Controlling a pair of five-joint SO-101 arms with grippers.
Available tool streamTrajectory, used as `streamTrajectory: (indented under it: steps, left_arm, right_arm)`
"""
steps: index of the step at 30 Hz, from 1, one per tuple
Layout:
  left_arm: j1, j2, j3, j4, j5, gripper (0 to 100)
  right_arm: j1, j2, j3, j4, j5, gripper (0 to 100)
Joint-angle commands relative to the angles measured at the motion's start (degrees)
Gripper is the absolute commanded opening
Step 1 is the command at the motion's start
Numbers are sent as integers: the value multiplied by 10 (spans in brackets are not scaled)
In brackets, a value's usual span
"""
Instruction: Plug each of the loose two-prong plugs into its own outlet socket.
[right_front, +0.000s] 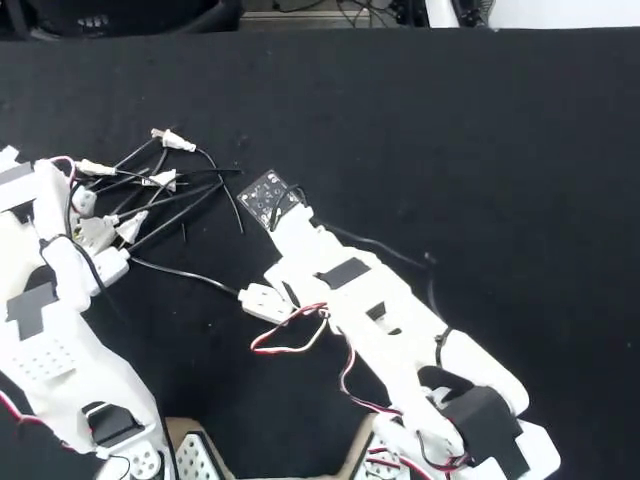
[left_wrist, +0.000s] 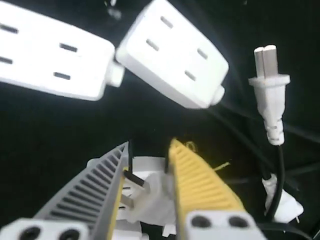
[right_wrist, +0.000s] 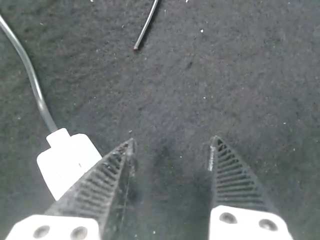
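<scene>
Black cloth (right_front: 480, 130) covers the whole table, and it is the biggest thing we see. Two white arms lie over it, the left arm (right_front: 50, 330) at the side and the right arm (right_front: 400, 320) nearer the middle.

Next in size are two white outlet blocks, the first outlet block (left_wrist: 55, 55) and the second outlet block (left_wrist: 172, 60). They lie end to end, almost touching. Every slot we can see on them has nothing in it.

The left gripper (left_wrist: 149, 145) is just in front of these blocks. Its jaws are narrow and squeeze a held plug (left_wrist: 150, 197) between them. The plug's two metal prongs (left_wrist: 134, 181) stick out between the fingers.

The right gripper (right_wrist: 173, 141) has its jaws wide and holds nothing. It hangs over bare cloth, with a white block on a cord (right_wrist: 65, 162) just beside one finger.

A bunch of loose plugs (right_front: 165, 180) on black cords lies near the left arm. One spare plug (left_wrist: 270, 95) lies beside the second outlet block, not plugged in.

We think the step in hand is getting the held plug to a socket. Next, the two prongs need to line up with one pair of slots and push straight in. The block could slide away, so we think the push should be slow.
</scene>
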Motion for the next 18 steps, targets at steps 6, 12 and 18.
streamTrajectory:
  steps: [6,12,18]
  left_arm:
    - [0,-18,-30,5,-66,102]
    - [-10,-18,-102,80,-105,102]
    - [6,-12,-223,226,-175,101]
  right_arm:
    - [9,-2,-29,-13,-3,215]
    - [9,-2,-29,-13,-3,215]
    - [9,-2,-29,-13,-3,215]
